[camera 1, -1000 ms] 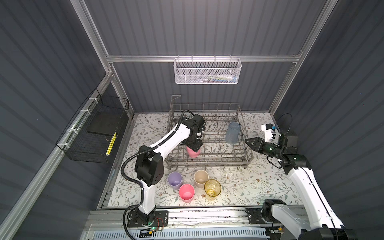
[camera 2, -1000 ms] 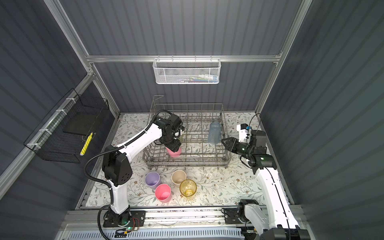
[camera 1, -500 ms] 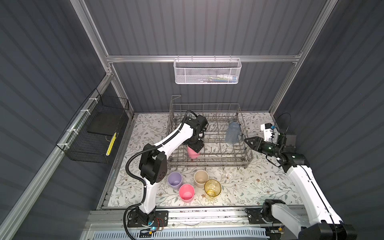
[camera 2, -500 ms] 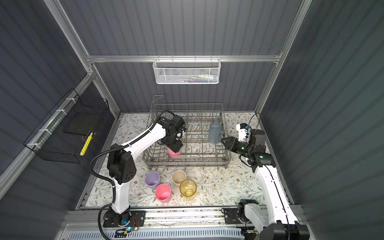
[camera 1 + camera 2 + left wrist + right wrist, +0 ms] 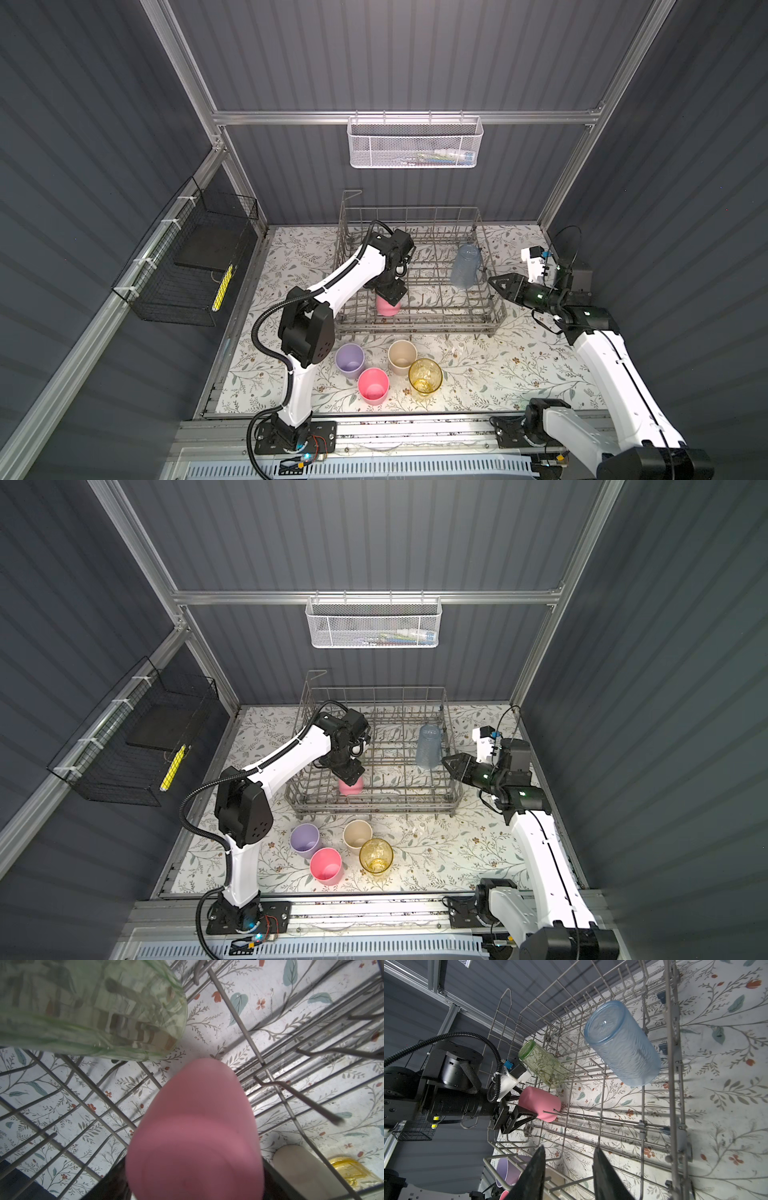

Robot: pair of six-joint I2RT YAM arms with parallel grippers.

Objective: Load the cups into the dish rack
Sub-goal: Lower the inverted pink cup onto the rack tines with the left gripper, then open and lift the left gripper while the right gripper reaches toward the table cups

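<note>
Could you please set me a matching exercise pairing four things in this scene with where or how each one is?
Things: 1 green cup; 2 grey-blue cup; 3 amber cup; 4 right gripper.
States: A on the table, outside the dish rack; B open, empty; C in the rack beside a pink cup; D at the rack's right end.
Pairs: 1-C; 2-D; 3-A; 4-B.

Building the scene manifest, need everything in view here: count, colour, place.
dish rack: 1, grey, on table
racked pink cup: 1, pink, upside down, front left
green cup: 1, see-through green, racked beside it
grey-blue cup: 1, see-through, rack's right side
lilac cup, loose pink cup, beige cup, amber cup: 1 each, before rack
white mesh basket: 1, back wall
black wire basket: 1, left wall
left hand: black, around racked pink cup, grip unclear
right hand: black, open, empty, rack's right side
</note>
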